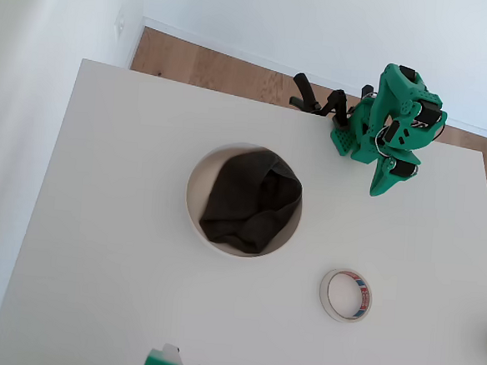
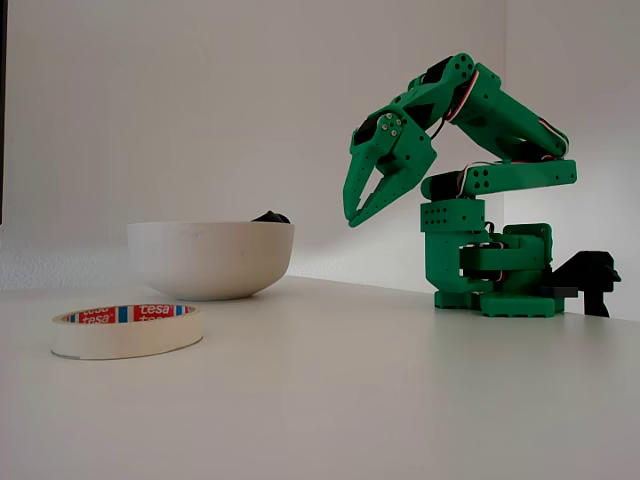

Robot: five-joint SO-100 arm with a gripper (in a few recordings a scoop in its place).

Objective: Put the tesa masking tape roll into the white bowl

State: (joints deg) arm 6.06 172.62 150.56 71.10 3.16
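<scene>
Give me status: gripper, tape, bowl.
Gripper empty, raised off the table, fingers closed. Tape flat on table, outside bowl. Dark cloth in bowl. Path clear.

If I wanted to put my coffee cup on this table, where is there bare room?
Most of the table is bare: the wide strip left of the white bowl, and the stretch right of the tape roll, seen from overhead. It is crowded at the far edge, around the green arm's base and gripper.

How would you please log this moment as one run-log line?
stage: before pickup | gripper: raised, empty, closed | tape roll: flat on table, apart from bowl | bowl: holds dark cloth
</scene>
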